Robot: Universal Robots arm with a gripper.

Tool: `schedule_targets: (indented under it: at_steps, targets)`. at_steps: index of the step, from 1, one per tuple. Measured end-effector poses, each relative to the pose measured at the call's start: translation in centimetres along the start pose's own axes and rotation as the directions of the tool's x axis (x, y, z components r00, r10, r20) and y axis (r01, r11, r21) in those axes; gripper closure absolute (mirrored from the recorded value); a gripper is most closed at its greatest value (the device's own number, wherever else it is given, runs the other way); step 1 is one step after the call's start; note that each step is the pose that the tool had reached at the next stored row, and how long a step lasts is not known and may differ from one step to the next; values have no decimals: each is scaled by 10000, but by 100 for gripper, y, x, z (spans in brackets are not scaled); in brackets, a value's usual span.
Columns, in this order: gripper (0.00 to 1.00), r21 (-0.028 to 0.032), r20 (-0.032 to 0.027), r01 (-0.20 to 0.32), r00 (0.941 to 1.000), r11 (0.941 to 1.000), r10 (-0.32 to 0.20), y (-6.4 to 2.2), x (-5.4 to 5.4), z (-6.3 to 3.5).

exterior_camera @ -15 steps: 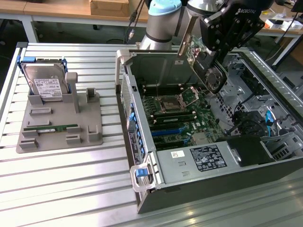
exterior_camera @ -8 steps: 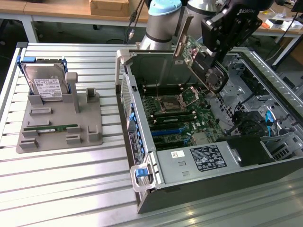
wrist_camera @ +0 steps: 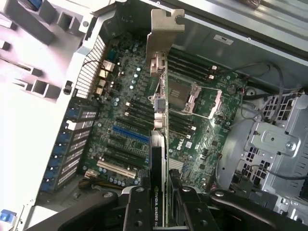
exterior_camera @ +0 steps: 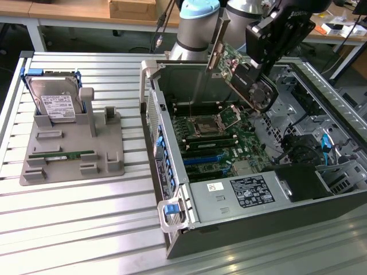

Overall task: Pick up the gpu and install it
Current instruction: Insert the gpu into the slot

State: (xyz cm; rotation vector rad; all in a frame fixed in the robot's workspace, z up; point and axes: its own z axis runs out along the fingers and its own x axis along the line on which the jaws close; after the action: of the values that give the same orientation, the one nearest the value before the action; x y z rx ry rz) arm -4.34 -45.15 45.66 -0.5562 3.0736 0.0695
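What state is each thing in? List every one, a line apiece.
gpu: gripped, tilted, in the air above the computer case, not seated.
claw: shut on the gpu.
computer case: lying on its side, side panel off.
CPU socket: retention plate flipped open.
blue expansion slot: empty.
hard drive: standing upright in the gray holder.
memory stick: lying flat on the gray holder.

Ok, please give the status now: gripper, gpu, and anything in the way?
Status: gripper shut on gpu. It hangs tilted above the motherboard, not seated. Nothing seen between them.
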Motion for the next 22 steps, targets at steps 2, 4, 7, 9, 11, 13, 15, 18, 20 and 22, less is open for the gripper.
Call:
schedule_targets:
  at_steps: [2,4,7,9,11,13,15,18,20,22]
  targets:
    - [74,-6,-8,218,9998,9998,-218,0,0,0]
    - [74,-11,-16,409,9992,9992,-409,0,0,0]
    - [74,-20,-31,792,9969,9969,-792,0,0,0]
    - [74,-26,-38,973,9952,9953,-973,0,0,0]
    - [74,-31,-45,1137,9935,9935,-1138,0,0,0]
    - [74,-37,-52,1330,9911,9911,-1330,0,0,0]
    - [74,-41,-58,1477,9890,9890,-1477,0,0,0]
    - [74,-49,-67,1731,9849,9849,-1731,0,0,0]
    - [74,-54,-73,1907,9816,9816,-1907,0,0,0]
    - [74,-59,-79,2059,9785,9785,-2060,0,0,0]
